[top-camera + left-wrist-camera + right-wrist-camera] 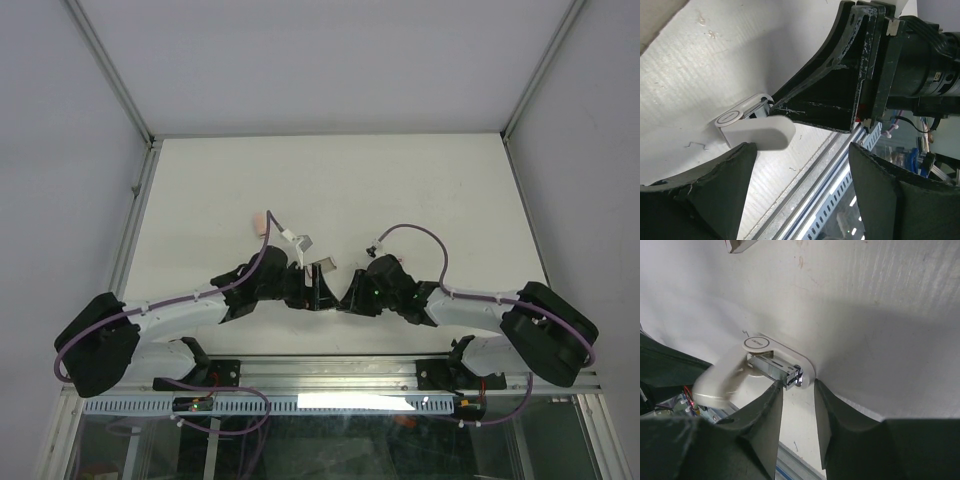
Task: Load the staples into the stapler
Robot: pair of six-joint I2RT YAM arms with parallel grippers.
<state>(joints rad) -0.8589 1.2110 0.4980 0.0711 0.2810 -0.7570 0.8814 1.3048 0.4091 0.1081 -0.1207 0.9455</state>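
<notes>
The white stapler [758, 344] lies on the table with its lid [720, 377] swung open and its metal magazine [775, 369] bared. It also shows in the left wrist view [752, 131] and the top view [325, 267]. My right gripper [797, 385] has its fingertips pinched on the stapler's front end. My left gripper [801, 150] is open wide and empty, just on the near side of the stapler lid. The staples, a small white box [299, 240], lie just beyond the stapler; a red mark shows on the box's end.
A pink oblong [258, 220] lies left of the staples box. A loose staple [697, 145] lies by the stapler. The metal rail [330, 370] runs along the table's near edge, close behind both grippers. Frame posts stand at the far corners.
</notes>
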